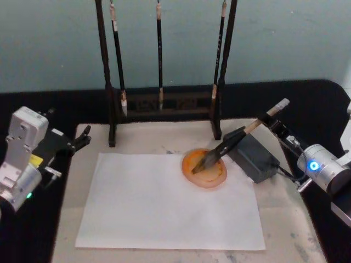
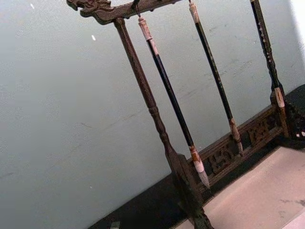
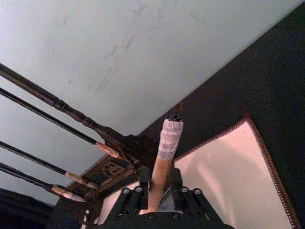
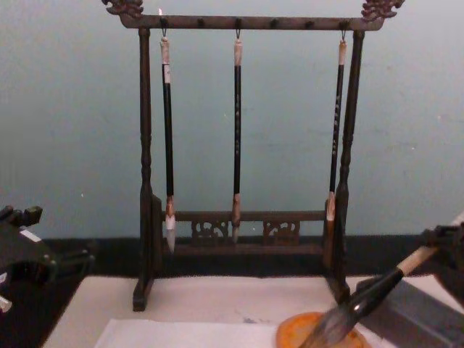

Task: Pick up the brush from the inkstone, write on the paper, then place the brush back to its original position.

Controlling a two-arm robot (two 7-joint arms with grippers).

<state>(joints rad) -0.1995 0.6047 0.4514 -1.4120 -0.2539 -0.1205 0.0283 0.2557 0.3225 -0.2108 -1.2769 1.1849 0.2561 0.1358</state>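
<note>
The brush [image 1: 241,133] slants down to the left, its pale handle [image 3: 161,167] taped at the top end. Its dark tuft [image 4: 330,328] touches a round orange dish [image 1: 205,170] on the paper's far right corner. The black ferrule passes over the corner of the dark grey block-shaped inkstone [image 1: 255,157]. My right gripper [image 1: 273,121] is closing on the upper handle, with a finger [image 3: 141,187] on each side. The white paper [image 1: 164,203] lies flat in the middle. My left gripper [image 1: 79,139] is parked at the left edge, off the paper.
A dark wooden rack [image 1: 164,104] with three thin black brushes hanging from it [image 4: 237,130] stands behind the paper. A cream felt mat [image 1: 285,219] lies under everything, on a black table. The teal wall [image 4: 72,109] is close behind.
</note>
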